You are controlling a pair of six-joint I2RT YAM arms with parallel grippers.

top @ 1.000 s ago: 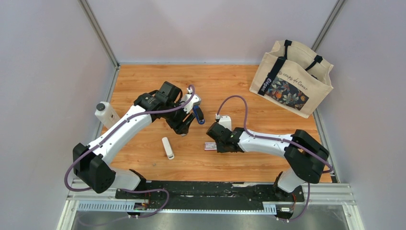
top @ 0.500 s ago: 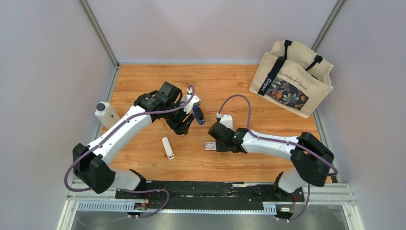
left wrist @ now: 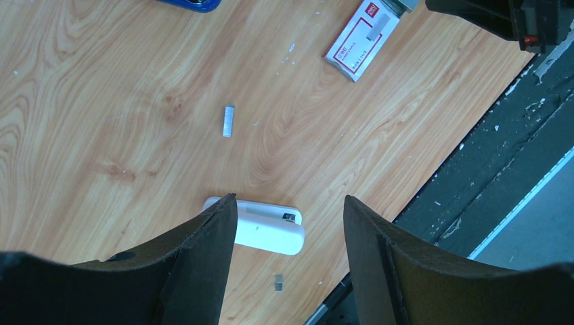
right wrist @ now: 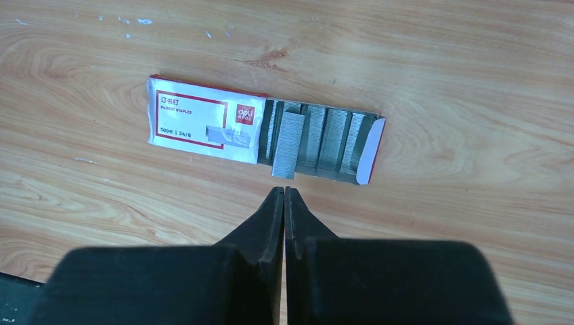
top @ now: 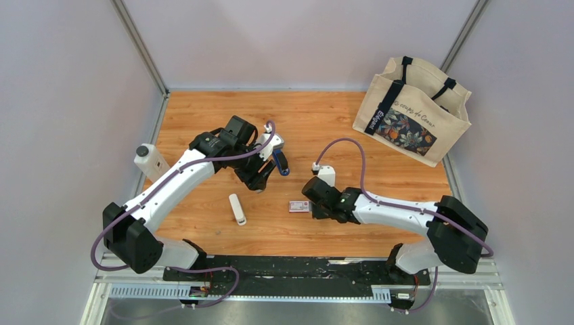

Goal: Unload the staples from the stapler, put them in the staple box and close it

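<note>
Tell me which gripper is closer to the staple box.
Right. The right gripper, shut, has its tips just short of the staple box. The left gripper, open, sits well off to its left, farther back.

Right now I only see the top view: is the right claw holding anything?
Observer: No; the right wrist view shows the right claw shut and empty, just short of the box.
Operator: Is the box open?
Observer: Yes, its tray is slid out, staples showing.
Operator: Any loose ones?
Observer: Two pieces lie on the table, in the left wrist view.
</note>
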